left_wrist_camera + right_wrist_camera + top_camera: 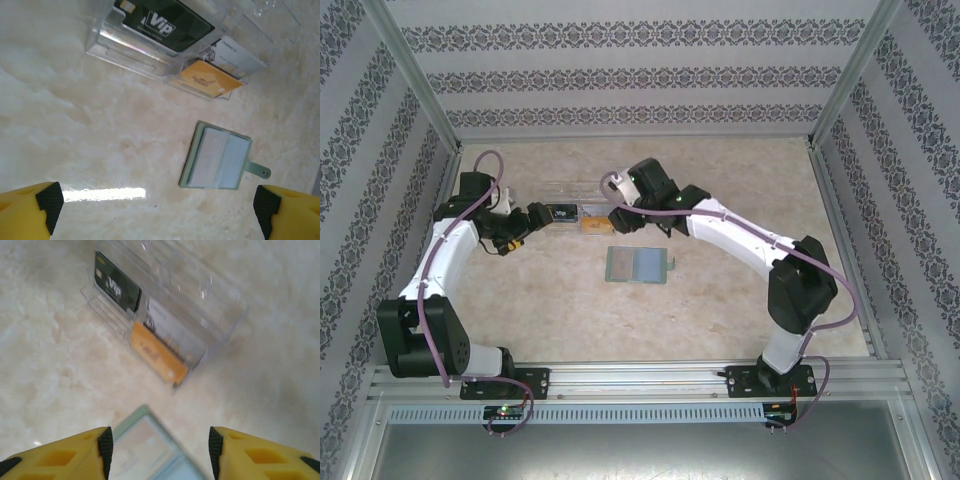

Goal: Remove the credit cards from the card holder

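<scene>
Cards: black card, white card and orange card, thin glossy plastic, propped in the clear rigid tray at the top of the left wrist view; judged already out.
Wallet: card holder, a soft sage-green bifold with a tab, lies open and flat at lower right; pockets look empty.
Left arm: left gripper has its jaws fully apart and empty.
Right arm: right gripper has its jaws partly apart and empty, over the clear tray.

Clear glossy plastic tray, matt card holder
</scene>
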Controlling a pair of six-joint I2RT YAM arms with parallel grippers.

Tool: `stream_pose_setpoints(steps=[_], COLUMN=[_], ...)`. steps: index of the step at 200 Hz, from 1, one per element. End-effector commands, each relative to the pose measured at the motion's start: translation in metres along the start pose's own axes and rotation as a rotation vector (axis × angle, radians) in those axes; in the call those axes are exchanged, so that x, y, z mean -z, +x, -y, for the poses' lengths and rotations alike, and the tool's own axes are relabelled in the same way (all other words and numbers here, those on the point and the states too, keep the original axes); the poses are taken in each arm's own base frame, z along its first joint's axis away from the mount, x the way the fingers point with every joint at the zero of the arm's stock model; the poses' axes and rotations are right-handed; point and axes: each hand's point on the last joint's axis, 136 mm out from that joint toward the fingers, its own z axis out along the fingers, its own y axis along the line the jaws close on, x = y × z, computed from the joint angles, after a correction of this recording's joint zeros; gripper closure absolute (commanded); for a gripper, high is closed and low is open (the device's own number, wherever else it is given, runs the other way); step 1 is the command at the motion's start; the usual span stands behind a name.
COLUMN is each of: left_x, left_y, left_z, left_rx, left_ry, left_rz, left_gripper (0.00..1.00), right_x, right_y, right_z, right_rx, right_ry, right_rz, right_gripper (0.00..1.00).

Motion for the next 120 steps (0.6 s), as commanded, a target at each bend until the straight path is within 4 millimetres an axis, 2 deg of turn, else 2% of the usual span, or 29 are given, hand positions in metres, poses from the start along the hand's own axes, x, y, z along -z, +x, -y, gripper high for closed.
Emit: stream_pose_setpoints(steps=[1, 23, 46, 80, 120], left_x=[0.001, -0.005, -0.012, -0.019, -0.026], left_y=[0.010, 0.019, 0.026, 0.032, 0.034], left_z=[0.022, 0.029, 0.032, 0.029, 0.025], left_rx=[-0.009, -0.011, -0.006, -0.001, 0.005], left_ry=[0.083, 0.101, 0.118, 0.107, 0.094], left_rz=[-0.003, -0.018, -0.023, -0.035, -0.056], left_gripper=[0.00, 0.00, 0.00, 0.00, 0.00], right_x=[-0.004, -0.013, -0.026, -0.046, -0.064], right_y=[0.039, 0.076, 0.099, 0.111, 0.123], right_z=[0.013, 0.008, 0.000, 0.000, 0.003], right_rx=[-0.357, -0.503, -0.566, -0.613, -0.578], right_ry=[0.120, 0.172, 0.181, 0.218, 0.278], right_rz=[-0.062, -0.136, -0.211, -0.264, -0.329], right_gripper=[0.45, 0.45, 0.44, 0.42, 0.40])
